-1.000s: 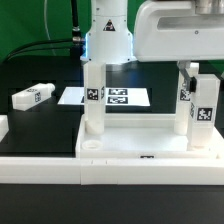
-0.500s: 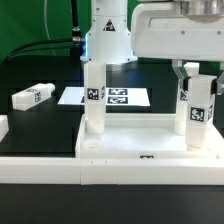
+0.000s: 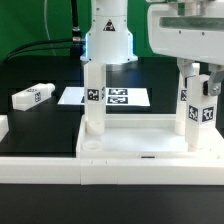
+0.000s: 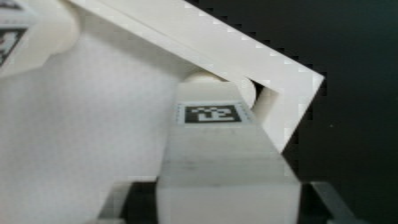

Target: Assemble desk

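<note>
The white tray-like tabletop (image 3: 130,147) lies at the front of the table. One white tagged leg (image 3: 92,100) stands upright in its corner on the exterior view's left. Two tagged legs stand upright on the exterior view's right: a farther one (image 3: 184,100) and a nearer one (image 3: 205,118). My gripper (image 3: 198,72) comes down from above and is shut on the top of the nearer leg. In the wrist view the leg (image 4: 217,150) fills the gap of my gripper (image 4: 226,205), with the tabletop rim (image 4: 196,45) beyond it. A fourth leg (image 3: 32,97) lies loose on the black table on the exterior view's left.
The marker board (image 3: 120,97) lies flat behind the tabletop. A long low white border rail (image 3: 50,170) runs along the front edge. The robot's white base (image 3: 108,40) stands at the back, with a green backdrop behind it.
My hand has turned, still on the nearer right leg. The other legs and the tabletop have not moved.
</note>
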